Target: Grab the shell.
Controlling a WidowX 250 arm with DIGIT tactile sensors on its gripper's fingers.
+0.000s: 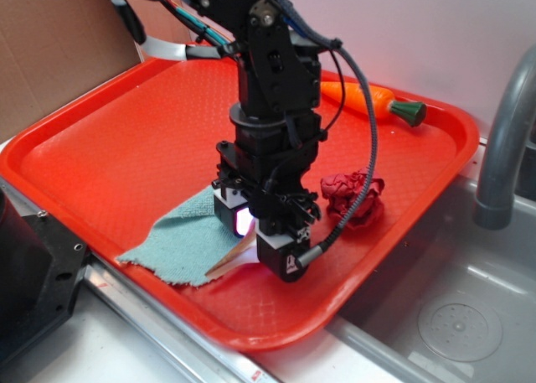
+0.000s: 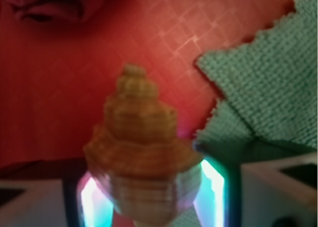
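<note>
shell (image 2: 141, 152) pinched in hand (image 1: 261, 232) | red tray (image 1: 100, 157) | teal cloth (image 1: 180, 236) | grey sink (image 1: 452, 307)

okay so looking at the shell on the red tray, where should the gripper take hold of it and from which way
Grip the shell across its widest whorl, coming straight down from above. In the wrist view that broad shoulder already sits between the lit finger pads, and the knobby spire tapers away beyond them, too narrow to pinch safely. In the exterior view the gripper stands vertically over it, with the long pointed end sticking out over the teal cloth.
</note>
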